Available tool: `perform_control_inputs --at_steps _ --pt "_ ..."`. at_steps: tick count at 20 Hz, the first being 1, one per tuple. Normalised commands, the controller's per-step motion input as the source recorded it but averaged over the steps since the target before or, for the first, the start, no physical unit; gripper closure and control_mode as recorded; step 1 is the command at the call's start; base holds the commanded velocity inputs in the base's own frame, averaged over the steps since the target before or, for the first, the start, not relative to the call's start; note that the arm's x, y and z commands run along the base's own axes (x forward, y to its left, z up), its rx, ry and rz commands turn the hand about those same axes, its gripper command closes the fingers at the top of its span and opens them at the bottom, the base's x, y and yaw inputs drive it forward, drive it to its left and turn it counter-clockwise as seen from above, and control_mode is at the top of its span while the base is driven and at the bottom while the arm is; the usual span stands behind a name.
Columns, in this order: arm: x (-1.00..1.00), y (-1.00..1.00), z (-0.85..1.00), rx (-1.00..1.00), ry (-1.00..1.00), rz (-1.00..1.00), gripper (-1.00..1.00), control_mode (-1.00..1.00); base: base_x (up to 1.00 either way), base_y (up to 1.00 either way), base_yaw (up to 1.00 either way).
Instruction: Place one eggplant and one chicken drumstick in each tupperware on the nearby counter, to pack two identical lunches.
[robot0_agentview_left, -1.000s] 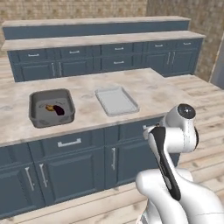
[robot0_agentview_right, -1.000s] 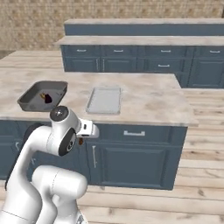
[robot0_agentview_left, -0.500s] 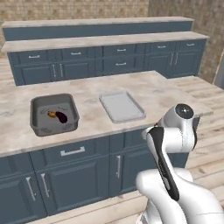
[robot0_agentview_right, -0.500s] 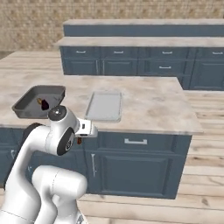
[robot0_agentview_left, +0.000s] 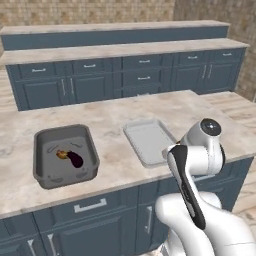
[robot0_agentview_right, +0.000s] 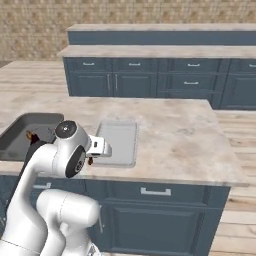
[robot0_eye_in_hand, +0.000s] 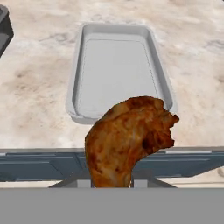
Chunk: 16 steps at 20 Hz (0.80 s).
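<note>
On the desk (robot0_agentview_left: 115, 117), at the 9 o'clock side in the left base view, the dark grey tub (robot0_agentview_left: 64, 155) holds an eggplant (robot0_agentview_left: 76, 159) with a brownish piece (robot0_agentview_left: 61, 154) touching it, too small to name. Toward 3 o'clock from the tub, near it, the shallow pale grey tray (robot0_eye_in_hand: 120, 65) lies bare. In the hand view a chicken drumstick (robot0_eye_in_hand: 129, 138) stands at 6 o'clock, short of the tray, pinched in the gripper (robot0_eye_in_hand: 111, 183), its fingertips showing on either side of the meat
</note>
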Motion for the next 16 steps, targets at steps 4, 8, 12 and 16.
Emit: perform_control_inputs --at_steps 4,8,12,16 --pt "0.0 0.0 0.0 0.0 0.0 0.0 1.0 1.0 0.5 -0.21 0.0" --pt "0.0 0.0 0.0 0.0 0.0 0.0 1.0 1.0 0.28 -0.28 0.0" --pt "0.02 -0.09 0.0 0.0 0.0 0.0 1.0 -1.0 0.05 -0.26 0.0" --pt "0.24 -0.18 -0.05 0.0 0.0 0.0 1.0 -1.0 0.0 0.0 0.0"
